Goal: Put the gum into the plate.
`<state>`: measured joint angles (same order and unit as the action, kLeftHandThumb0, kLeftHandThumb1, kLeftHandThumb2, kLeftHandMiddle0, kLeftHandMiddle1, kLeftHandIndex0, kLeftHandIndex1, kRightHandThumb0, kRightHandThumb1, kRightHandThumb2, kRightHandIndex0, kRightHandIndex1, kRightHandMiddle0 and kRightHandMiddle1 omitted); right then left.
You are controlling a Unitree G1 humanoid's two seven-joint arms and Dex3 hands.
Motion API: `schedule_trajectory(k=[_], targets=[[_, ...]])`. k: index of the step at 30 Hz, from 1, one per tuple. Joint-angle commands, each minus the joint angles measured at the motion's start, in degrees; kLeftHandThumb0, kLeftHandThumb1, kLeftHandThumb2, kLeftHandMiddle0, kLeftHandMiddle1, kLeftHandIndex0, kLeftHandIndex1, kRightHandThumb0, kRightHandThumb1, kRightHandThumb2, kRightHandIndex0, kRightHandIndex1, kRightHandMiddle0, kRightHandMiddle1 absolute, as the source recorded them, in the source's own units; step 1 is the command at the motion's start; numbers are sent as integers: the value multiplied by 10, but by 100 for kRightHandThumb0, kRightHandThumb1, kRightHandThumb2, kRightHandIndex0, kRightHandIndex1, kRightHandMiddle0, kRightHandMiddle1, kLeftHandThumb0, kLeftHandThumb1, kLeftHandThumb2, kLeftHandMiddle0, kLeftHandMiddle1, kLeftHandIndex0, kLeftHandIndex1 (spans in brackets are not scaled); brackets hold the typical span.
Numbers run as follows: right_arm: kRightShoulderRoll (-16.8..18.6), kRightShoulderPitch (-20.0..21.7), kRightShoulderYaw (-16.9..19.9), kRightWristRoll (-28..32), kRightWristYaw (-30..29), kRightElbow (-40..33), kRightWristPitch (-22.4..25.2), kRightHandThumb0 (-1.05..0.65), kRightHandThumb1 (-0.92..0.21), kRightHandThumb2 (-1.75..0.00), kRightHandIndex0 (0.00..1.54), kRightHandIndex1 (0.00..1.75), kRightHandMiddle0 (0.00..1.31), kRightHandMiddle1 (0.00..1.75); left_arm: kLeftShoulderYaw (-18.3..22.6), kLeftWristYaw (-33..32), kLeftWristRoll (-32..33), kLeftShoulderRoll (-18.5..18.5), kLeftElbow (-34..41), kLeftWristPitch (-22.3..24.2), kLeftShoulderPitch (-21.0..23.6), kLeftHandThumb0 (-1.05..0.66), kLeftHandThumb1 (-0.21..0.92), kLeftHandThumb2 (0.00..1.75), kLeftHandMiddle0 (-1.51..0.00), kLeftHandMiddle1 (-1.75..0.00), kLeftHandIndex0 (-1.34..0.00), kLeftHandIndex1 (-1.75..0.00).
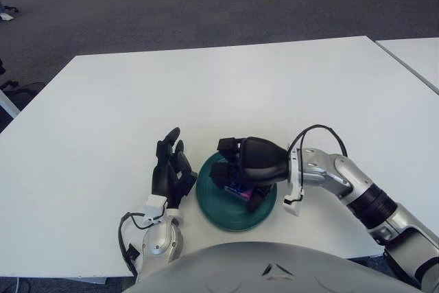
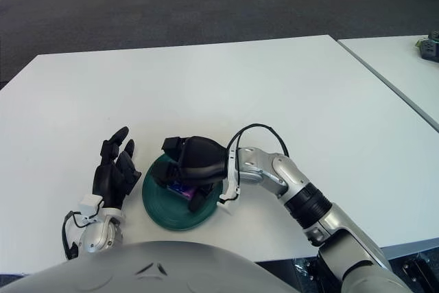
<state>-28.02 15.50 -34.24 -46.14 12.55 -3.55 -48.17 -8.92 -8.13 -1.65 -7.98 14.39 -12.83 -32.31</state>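
Observation:
A dark green plate (image 1: 221, 205) sits on the white table near its front edge. My right hand (image 1: 240, 169) is over the plate with its fingers curled around a small purple gum pack (image 1: 237, 187), which shows just under the hand, low over the plate. Whether the gum touches the plate is hidden by the hand. My left hand (image 1: 171, 166) shows just left of the plate, fingers spread and holding nothing.
The white table (image 1: 206, 94) stretches away behind the plate. A second white table (image 1: 418, 56) stands at the right, with a narrow gap between them. Grey carpet lies beyond.

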Motion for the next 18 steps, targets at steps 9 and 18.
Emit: schedule_trajectory(k=[9,18], targets=[[17,-8,7,-20,-31,14,-7,-39,-68,-85,63,175,35,175,-3,-4,8,-9,5,6,-3,-81,92,98,-31,-1,0,-75],[14,-10,7,-16,-27,17,-12,-36,-89,-55,42,137,21,175,-7,-7,20,-13,16,31,-8,-79,92,99,-32,0,0,-74]])
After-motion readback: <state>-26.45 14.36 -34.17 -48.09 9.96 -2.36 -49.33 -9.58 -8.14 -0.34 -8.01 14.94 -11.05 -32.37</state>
